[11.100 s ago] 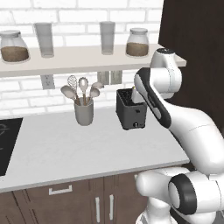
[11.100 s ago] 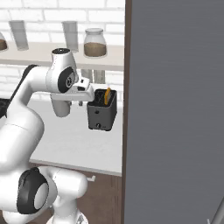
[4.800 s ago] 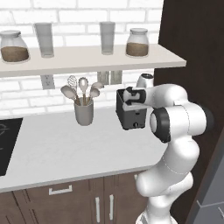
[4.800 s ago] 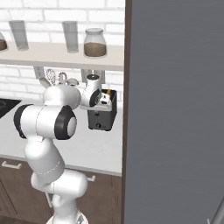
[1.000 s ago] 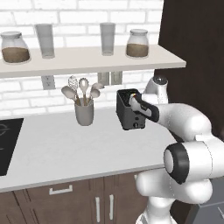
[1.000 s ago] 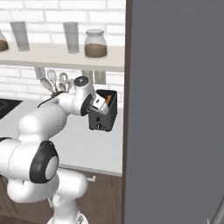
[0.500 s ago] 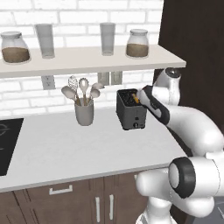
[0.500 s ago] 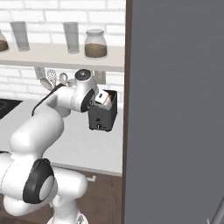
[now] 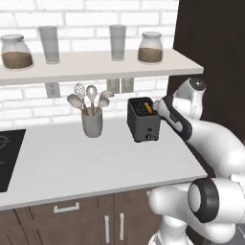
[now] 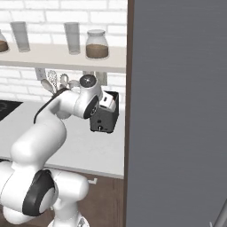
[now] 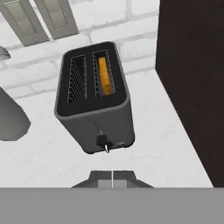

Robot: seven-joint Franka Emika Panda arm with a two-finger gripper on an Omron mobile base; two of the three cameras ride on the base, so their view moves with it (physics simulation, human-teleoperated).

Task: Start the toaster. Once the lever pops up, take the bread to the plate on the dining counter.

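Above, my hand point(image 11: 112, 177), fingers pressed together for pushing, hovers in front of the toaster point(image 11: 94, 101); bread point(image 11: 104, 75) at one o'clock.

Pale worktop and wall shelf, with what stands on each

The pale worktop point(image 9: 95, 162) crosses the middle of the left base view, carrying the black toaster point(image 9: 143, 119) right of centre, a grey utensil crock point(image 9: 92, 122) just left of it near the brick wall, and a black cooktop point(image 9: 5, 155) at the left edge. Above, the shelf point(image 9: 95, 64) holds two brown-filled jars point(image 9: 16, 51) point(image 9: 149, 47) at its ends and two clear glasses point(image 9: 49, 44) point(image 9: 117, 42) between them.
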